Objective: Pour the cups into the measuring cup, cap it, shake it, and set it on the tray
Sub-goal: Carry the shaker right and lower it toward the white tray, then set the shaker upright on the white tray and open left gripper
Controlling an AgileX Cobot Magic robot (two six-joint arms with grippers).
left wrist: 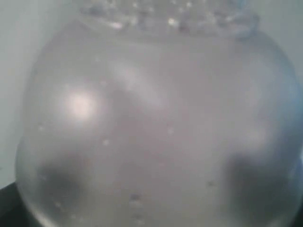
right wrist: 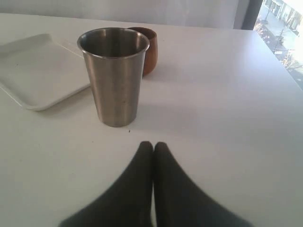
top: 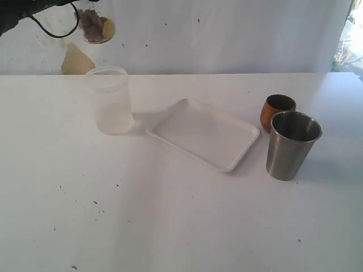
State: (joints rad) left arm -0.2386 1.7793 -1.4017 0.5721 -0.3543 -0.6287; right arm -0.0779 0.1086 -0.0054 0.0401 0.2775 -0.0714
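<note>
The left gripper (left wrist: 147, 185), clamped on the lifted measuring cup (top: 97, 26), has the tray (top: 204, 134) well below it, toward the right arm's side.

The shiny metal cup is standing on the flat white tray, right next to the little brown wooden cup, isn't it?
Not quite. The tall stainless-steel tumbler stands on the white table beside the flat white rectangular tray, not on it. The small reddish-brown wooden cup is right next to it, as you said. The exterior view shows this.
</note>
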